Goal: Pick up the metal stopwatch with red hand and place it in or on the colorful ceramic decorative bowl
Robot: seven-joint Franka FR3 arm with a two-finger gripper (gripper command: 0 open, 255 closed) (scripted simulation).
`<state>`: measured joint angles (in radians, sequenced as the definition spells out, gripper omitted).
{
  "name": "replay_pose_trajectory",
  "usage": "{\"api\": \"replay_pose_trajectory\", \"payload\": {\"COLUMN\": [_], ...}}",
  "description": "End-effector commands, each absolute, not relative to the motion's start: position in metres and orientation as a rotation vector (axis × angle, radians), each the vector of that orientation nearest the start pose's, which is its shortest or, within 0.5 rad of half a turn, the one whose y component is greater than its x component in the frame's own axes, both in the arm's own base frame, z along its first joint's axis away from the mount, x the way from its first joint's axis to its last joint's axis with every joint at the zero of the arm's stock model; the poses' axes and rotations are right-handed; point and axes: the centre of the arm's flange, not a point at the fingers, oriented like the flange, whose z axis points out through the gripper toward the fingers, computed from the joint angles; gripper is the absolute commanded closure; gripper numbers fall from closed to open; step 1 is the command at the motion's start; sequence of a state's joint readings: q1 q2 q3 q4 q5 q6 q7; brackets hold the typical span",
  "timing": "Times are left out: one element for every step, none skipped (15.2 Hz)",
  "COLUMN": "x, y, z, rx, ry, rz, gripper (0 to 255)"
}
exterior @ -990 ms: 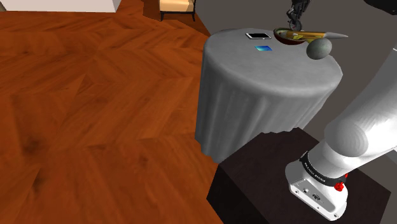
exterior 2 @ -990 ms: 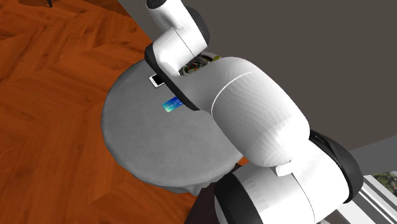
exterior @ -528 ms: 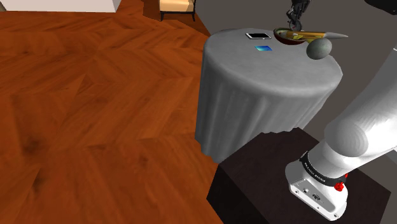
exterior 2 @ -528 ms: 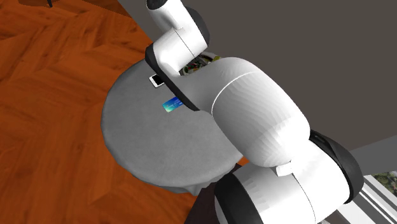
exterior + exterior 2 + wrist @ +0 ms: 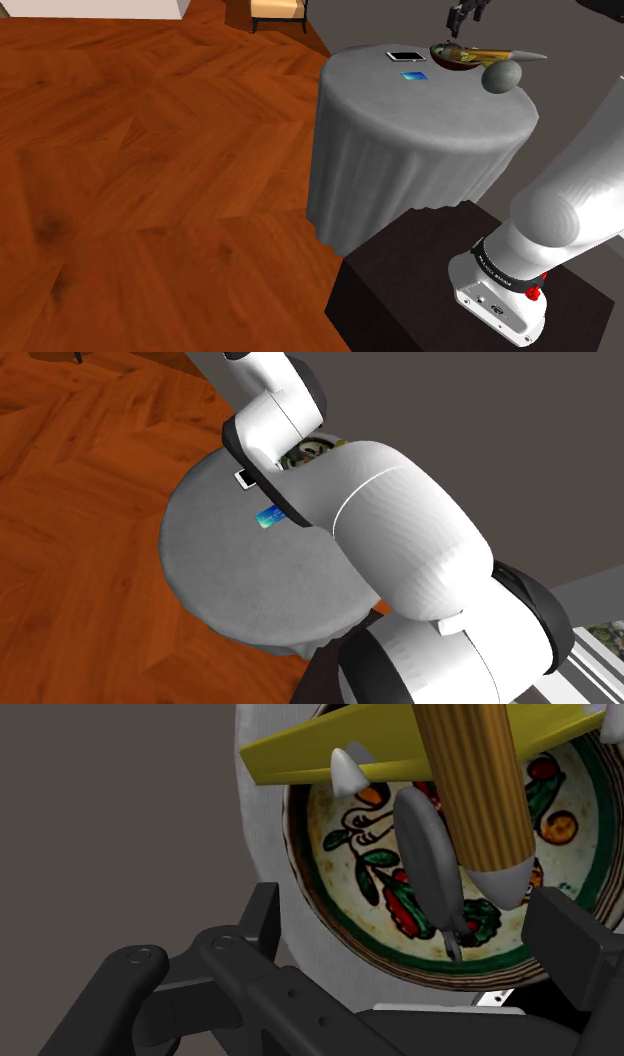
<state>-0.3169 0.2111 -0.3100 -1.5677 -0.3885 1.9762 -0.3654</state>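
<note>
The grey metal stopwatch [image 5: 428, 864] lies inside the flower-painted bowl [image 5: 335, 879], upper right on the cloth-draped table [image 5: 420, 110]. The black hand [image 5: 465, 14] hangs released above. Placing is judged done; a clean withdrawal is called for next.

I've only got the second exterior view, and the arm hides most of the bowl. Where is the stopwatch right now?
Observer: In the wrist view, a grey stopwatch rests inside the painted bowl, edge-on to the camera.
Operator: Is the gripper holding it?
Observer: No, the gripper is open, its fingers apart and clasping nothing.
Operator: Anything else at the bowl?
Observer: A toy plane with yellow wings lies across the bowl.
</note>
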Motion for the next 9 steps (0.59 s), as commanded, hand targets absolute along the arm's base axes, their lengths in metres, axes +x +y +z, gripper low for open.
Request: {"api": "replay_pose_trajectory", "payload": {"x": [0.5199, 0.5206, 0.5206, 0.5205, 0.5205, 0.5205, 0.5206, 0.5206, 0.5206], "y": [-0.3735, -0.3687, -0.3687, -0.3687, -0.3687, -0.3687, -0.3687, -0.3687, -0.3687], "z": [0.5720, 0.5812, 0.5812, 0.5812, 0.5812, 0.5812, 0.5812, 0.5812, 0.5812], "rx": [-3.611, -3.611, -3.611, -3.611, -3.611, -3.611, -3.611, -3.611, -3.611], "ry": [0.235, 0.235, 0.235, 0.235, 0.235, 0.235, 0.235, 0.235, 0.235], "rz": [0.054, 0.054, 0.054, 0.054, 0.054, 0.054, 0.054, 0.054, 0.054], "gripper": [0, 0, 0, 0, 0, 0, 0, 0, 0]}}
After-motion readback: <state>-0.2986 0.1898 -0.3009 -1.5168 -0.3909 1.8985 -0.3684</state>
